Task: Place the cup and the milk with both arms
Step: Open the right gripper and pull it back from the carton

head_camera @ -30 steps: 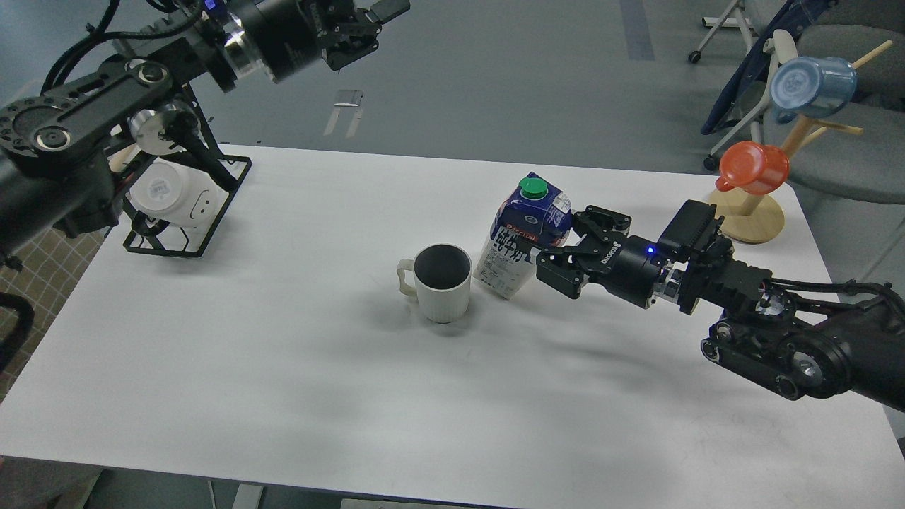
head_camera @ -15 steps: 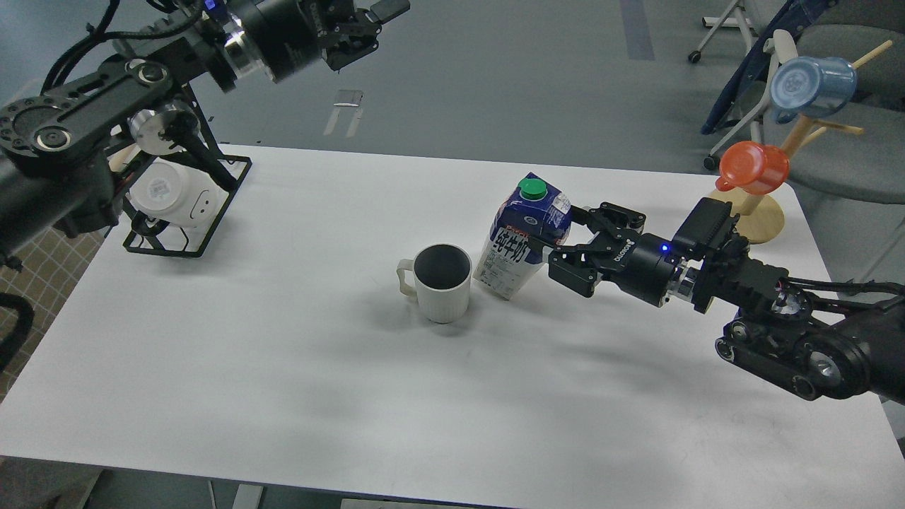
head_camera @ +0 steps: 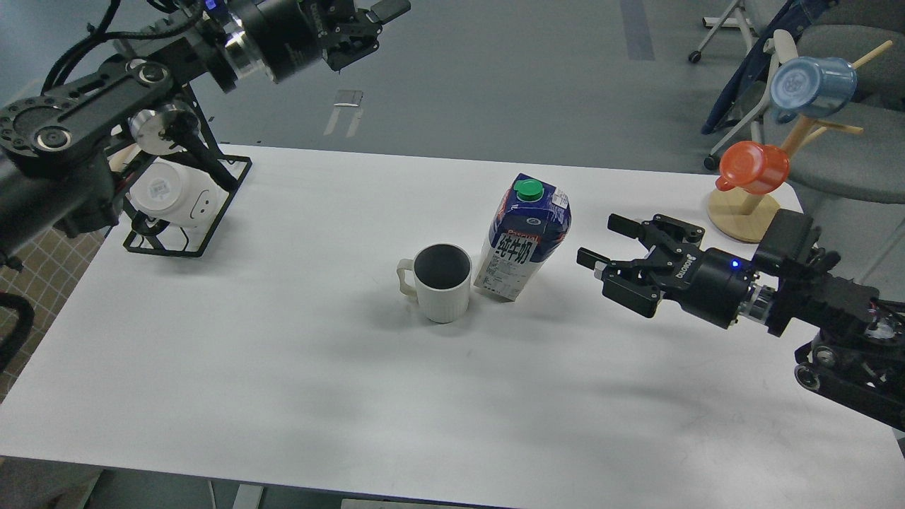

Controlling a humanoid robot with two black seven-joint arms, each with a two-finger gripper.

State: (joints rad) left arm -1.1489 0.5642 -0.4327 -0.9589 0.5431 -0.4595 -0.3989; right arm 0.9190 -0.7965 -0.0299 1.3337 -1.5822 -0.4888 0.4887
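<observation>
Two task items stand upright near the middle of the white rectangular table (head_camera: 283, 396): an off-white ribbed ceramic mug (head_camera: 441, 283) with a dark inside, handle pointing to 9 o'clock, and a dark blue milk carton with a green screw cap (head_camera: 523, 240). Carton sits just beside the mug at its 2 o'clock; whether they touch, cannot tell from this angle.

Right gripper (head_camera: 601, 244) hangs at 3 o'clock of the carton, near but clear of it, jaws spread wide with nothing between them, fingers pointing toward the carton. Blue light lit on its wrist.

Left gripper (head_camera: 371, 25) is up at 11 o'clock of the table, over the grey floor beyond the far edge, well apart from both items. Seen dark and partly end-on; jaw state cannot be told.

Black wire rack (head_camera: 187, 212) at the table's far left corner, 10 o'clock of the mug, with a white rounded object (head_camera: 173, 194) inside, partly hidden by the left arm.

Wooden mug tree (head_camera: 749, 212) at the far right corner, 2 o'clock of the carton, carrying an orange plastic cup (head_camera: 755, 167) low and a pale blue cup (head_camera: 812, 88) higher up.
</observation>
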